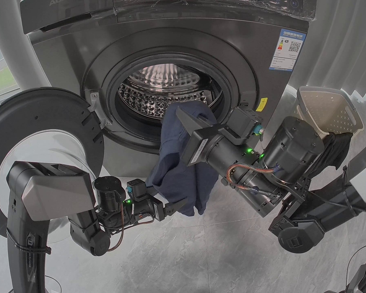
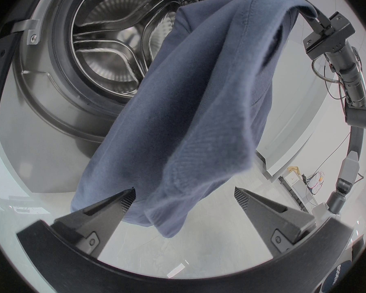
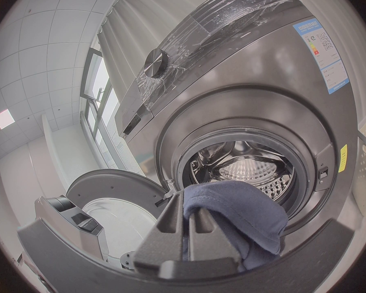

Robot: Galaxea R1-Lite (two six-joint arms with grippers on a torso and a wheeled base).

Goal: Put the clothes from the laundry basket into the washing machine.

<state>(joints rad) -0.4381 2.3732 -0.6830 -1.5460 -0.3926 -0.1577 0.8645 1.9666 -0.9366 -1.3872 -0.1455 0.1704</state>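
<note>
The right gripper (image 1: pixel 183 114) is clamped on the top of a navy garment (image 1: pixel 183 171), holding it just before the lower rim of the washer's (image 1: pixel 150 41) open mouth, and the cloth hangs toward the floor. The left gripper (image 2: pixel 184 192) sits by the hem, jaws spread wide and empty. Loading is under way. The next move likely calls for pushing the cloth, tail included, over the rim into the drum (image 1: pixel 162 90). A dark cloth (image 1: pixel 337 147) drapes over the basket (image 1: pixel 329 110) rim.
</note>
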